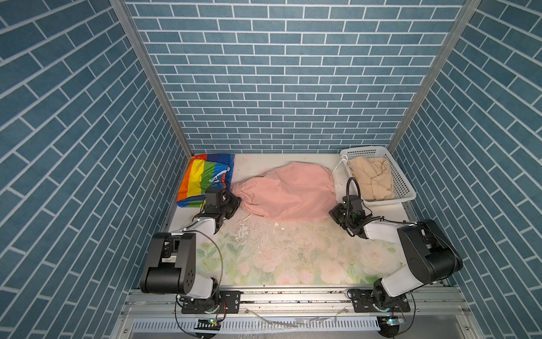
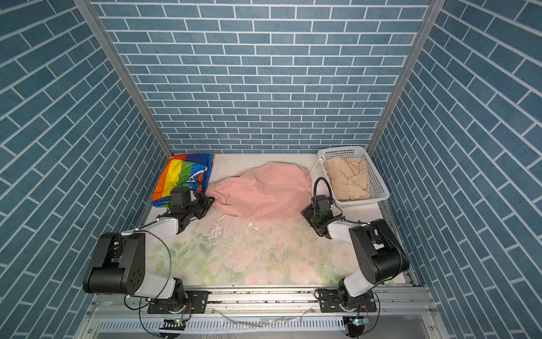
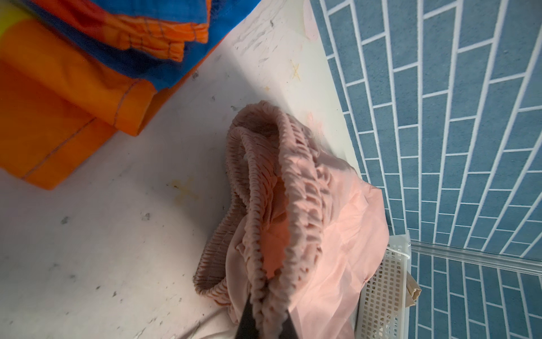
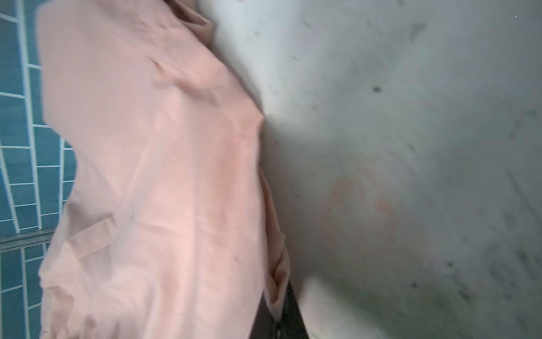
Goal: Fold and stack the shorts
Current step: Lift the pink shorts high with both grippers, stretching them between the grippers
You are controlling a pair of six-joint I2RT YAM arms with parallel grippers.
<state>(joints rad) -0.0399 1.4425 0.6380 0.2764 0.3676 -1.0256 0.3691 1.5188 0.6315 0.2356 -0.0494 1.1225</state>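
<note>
White basket (image 1: 363,152) far right corner; floral tabletop (image 1: 278,255).

Table (image 1: 278,255): pink shorts (image 1: 289,192); rainbow shorts (image 1: 202,179); basket (image 1: 400,179)

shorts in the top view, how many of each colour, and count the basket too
rainbow-striped shorts: 1
pink shorts: 1
beige shorts: 1
white basket: 1
total: 4 things, 3 of them shorts
</note>
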